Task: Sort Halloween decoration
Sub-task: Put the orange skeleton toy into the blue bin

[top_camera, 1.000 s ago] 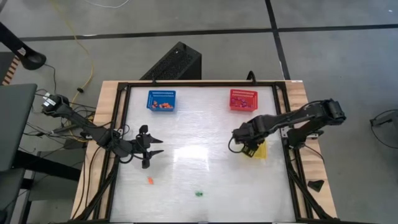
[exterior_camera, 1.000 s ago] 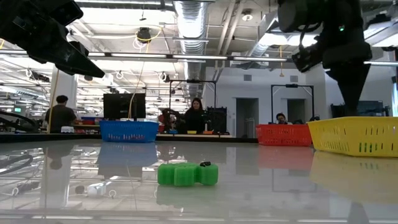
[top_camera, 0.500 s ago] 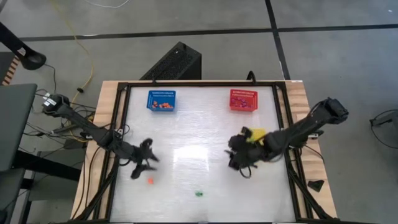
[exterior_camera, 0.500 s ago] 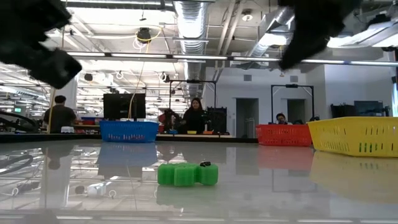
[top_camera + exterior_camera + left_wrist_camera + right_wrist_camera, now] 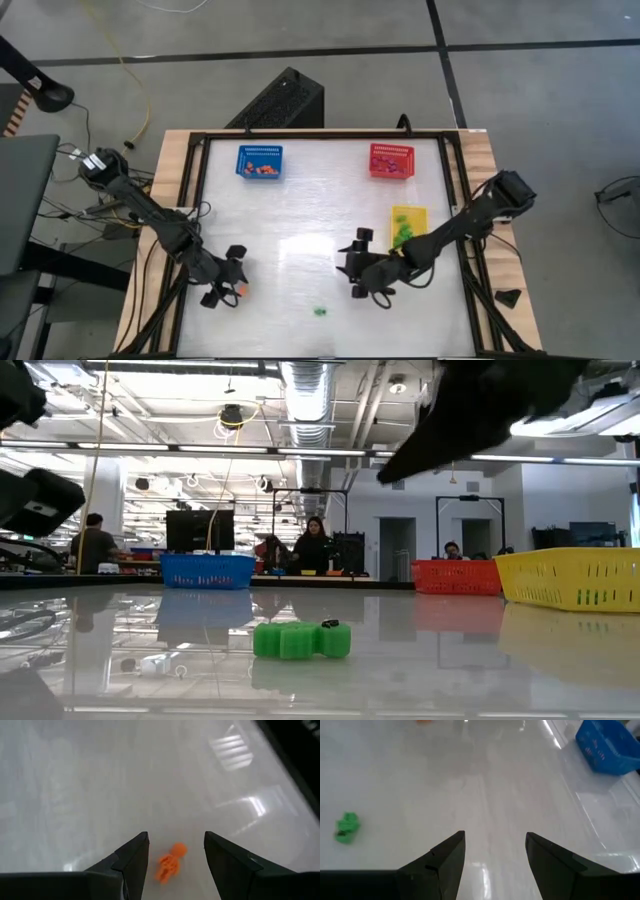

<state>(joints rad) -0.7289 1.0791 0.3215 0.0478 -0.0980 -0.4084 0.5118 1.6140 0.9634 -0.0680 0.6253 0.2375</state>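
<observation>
Between open left pincer (image 5: 175, 851) fingers, tiny orange figurine (image 5: 170, 862), limbs splayed

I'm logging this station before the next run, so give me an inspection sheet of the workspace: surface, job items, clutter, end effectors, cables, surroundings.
Surface: glossy white table top in a black frame, glare near the middle.
Job's things: orange trinket and green trinket loose on the near part of the table; more trinkets in the blue basket, red basket and yellow basket.
Clutter: nothing seen on the table.
End effectors: left end effector open, fingers either side of the orange trinket; right end effector open, empty, with the green trinket off to one side.
Cables: yellow cable on the floor, dark leads beside the table's left edge.
Surroundings: black box behind the table; people at benches in the room beyond.
</observation>
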